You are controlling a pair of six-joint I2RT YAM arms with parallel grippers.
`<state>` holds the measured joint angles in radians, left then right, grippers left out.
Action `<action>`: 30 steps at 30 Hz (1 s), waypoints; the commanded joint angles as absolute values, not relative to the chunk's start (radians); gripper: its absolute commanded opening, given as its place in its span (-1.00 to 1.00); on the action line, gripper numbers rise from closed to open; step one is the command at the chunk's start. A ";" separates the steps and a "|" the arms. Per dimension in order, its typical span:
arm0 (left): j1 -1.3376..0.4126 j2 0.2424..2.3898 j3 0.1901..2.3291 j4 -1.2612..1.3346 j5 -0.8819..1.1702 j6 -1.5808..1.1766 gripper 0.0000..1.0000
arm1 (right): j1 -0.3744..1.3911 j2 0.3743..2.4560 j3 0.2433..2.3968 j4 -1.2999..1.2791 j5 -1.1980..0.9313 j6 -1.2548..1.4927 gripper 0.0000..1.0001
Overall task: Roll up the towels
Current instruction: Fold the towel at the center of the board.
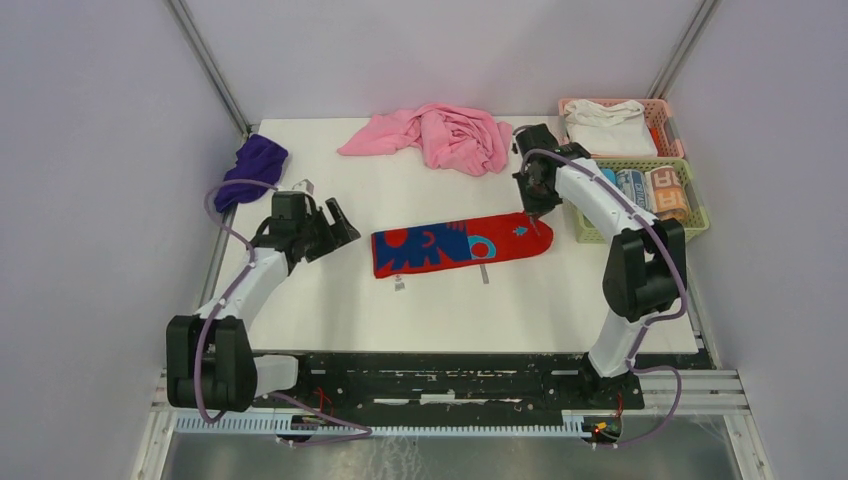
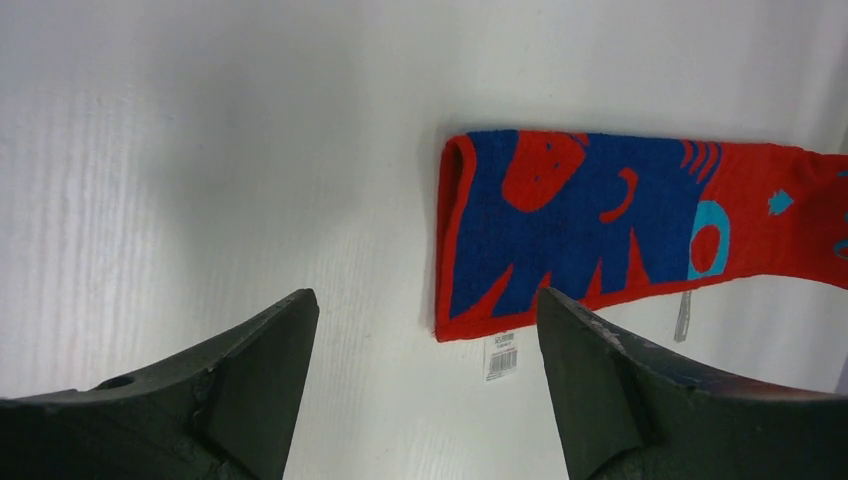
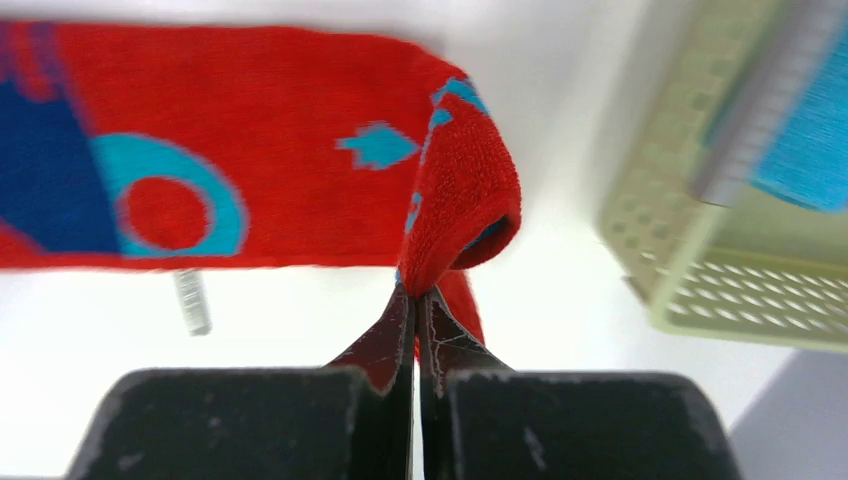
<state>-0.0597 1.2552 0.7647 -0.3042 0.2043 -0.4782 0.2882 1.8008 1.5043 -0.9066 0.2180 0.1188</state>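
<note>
A red towel with a blue and turquoise pattern (image 1: 455, 244) lies folded into a long strip in the middle of the white table. My right gripper (image 1: 535, 212) is shut on its right end and lifts that end, which curls over in the right wrist view (image 3: 462, 195). My left gripper (image 1: 325, 228) is open and empty just left of the towel's left end, which shows in the left wrist view (image 2: 560, 225). A crumpled pink towel (image 1: 440, 133) lies at the back middle. A purple towel (image 1: 252, 165) lies bunched at the back left.
A pink basket (image 1: 655, 112) with a white cloth stands at the back right. A green basket (image 1: 700, 215) with rolled towels stands in front of it, close to my right arm. Two paper tags (image 1: 398, 284) stick out from the towel's near edge.
</note>
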 commanded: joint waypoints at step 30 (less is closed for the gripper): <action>-0.270 1.568 0.643 0.037 0.239 -0.718 -0.28 | 0.713 2.062 1.938 -0.837 -0.206 0.517 -0.99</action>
